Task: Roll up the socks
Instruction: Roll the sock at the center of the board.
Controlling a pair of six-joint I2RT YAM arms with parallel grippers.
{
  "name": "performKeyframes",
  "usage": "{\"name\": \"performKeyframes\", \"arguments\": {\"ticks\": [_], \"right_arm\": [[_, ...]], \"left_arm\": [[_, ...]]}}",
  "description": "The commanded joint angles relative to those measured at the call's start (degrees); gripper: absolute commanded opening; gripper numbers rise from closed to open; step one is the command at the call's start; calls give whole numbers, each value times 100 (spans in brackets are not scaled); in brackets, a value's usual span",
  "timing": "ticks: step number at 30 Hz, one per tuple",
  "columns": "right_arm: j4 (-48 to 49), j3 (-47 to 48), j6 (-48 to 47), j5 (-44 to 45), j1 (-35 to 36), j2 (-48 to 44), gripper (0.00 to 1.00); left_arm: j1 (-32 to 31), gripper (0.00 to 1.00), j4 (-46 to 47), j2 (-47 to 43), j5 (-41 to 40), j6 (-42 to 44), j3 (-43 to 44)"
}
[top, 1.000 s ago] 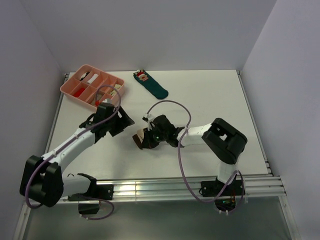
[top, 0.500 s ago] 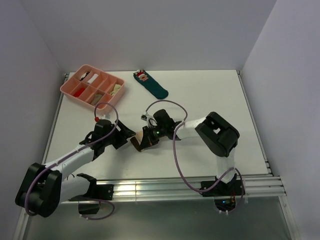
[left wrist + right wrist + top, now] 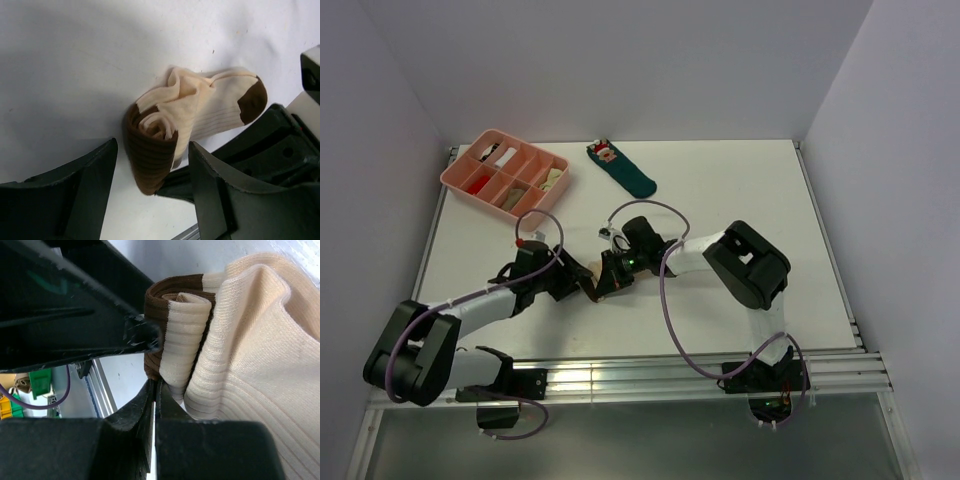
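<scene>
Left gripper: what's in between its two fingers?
The rolled-up brown end of the sock lies between the open fingers of the left gripper. The left wrist view shows it best.

Cream ribbed sock [image 3: 200, 107] with dark brown cuff and toe; teal sock [image 3: 626, 171] with red-and-white figure; pink tray [image 3: 450, 180]; white tabletop [image 3: 740, 190].
</scene>
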Motion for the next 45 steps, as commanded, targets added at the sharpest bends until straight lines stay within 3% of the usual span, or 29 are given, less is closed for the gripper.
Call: {"name": "performKeyframes", "arguments": {"ticks": [1,6,8,9,10,12,16,20,21,27,34,45], "right_arm": [[-169,218,-9,-55,0,79,0],[-283,298,-123,-108,-8,61,0],[-275,333,-115,-99,-8,70,0],[-292,342,-97,-99,-8,79,0],[-301,359,-89,-73,-8,88,0],[-318,350,-80,-20,-8,62,0],[-424,202,-202,322,-8,-131,7],[-468,-123,-413,1032,0,-772,26],[-477,-246,-457,1200,0,-887,35],[-486,-677,-1002,2936,272,-1792,52],[-345,-520,-1854,5382,1414,-2049,58],[86,147,-2391,6360,2505,-1030,59]], "left_arm": [[0,65,-271,403,-261,127,192],[-8,55,-360,852,-314,100,412],[0,40,-412,957,-410,48,447],[0,31,-543,975,-446,39,500],[0,15,-623,1001,-472,30,535],[0,0,-990,1063,-490,30,684],[-17,0,-1955,1011,-762,-23,1141],[-96,0,-3351,1176,-1278,74,2202],[-157,1,-3609,1265,-1507,100,2406],[-430,0,-4929,2038,-1791,267,3576],[-457,0,-5457,2785,-1641,522,4094],[-527,0,-5800,3199,-1536,689,4490]]}}
